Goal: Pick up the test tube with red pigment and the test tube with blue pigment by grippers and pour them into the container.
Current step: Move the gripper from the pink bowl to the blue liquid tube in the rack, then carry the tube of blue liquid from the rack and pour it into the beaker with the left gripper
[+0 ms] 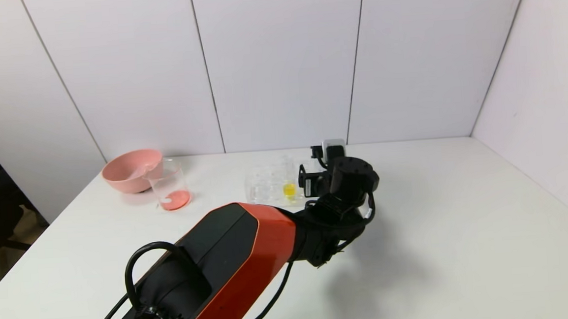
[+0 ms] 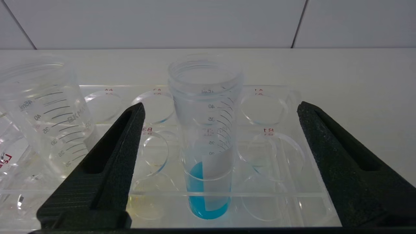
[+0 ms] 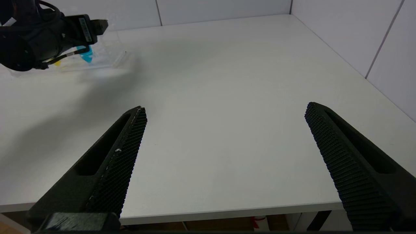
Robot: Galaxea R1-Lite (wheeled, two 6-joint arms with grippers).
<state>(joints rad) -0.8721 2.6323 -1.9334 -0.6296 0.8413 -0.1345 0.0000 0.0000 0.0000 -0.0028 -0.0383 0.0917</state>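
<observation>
1. Desk (image 1: 467, 247): white, flat, walled by white panels at the far side and the right.
2. Rack (image 2: 279, 182): clear, rectangular, with round numbered holes, standing near the middle of the desk toward the far side.
3. Test tube with blue pigment (image 2: 208, 191): upright in a rack hole, mouth uncapped, blue liquid pooled at the bottom, graduation marks on its wall.
4. Tube with yellow liquid (image 1: 289, 189): standing in the rack, to the left of the blue one in the head view.
5. Second clear graduated tube (image 2: 48, 113): in the rack, tilted, its contents not discernible.
6. Left end effector (image 2: 221, 113): level with the rack on its near side, fingers spread wide, 1 on each side of the blue tube and touching nothing.
7. Container (image 1: 169, 185): clear beaker on the left of the desk, a shallow layer of orange-red liquid in its bottom, well apart from the rack.
8. Pink bowl (image 1: 132, 171): just beside the container, on its far left.
9. Right end effector (image 3: 224, 110): over the bare near right part of the desk, fingers wide apart, holding nothing, well apart from the rack.
</observation>
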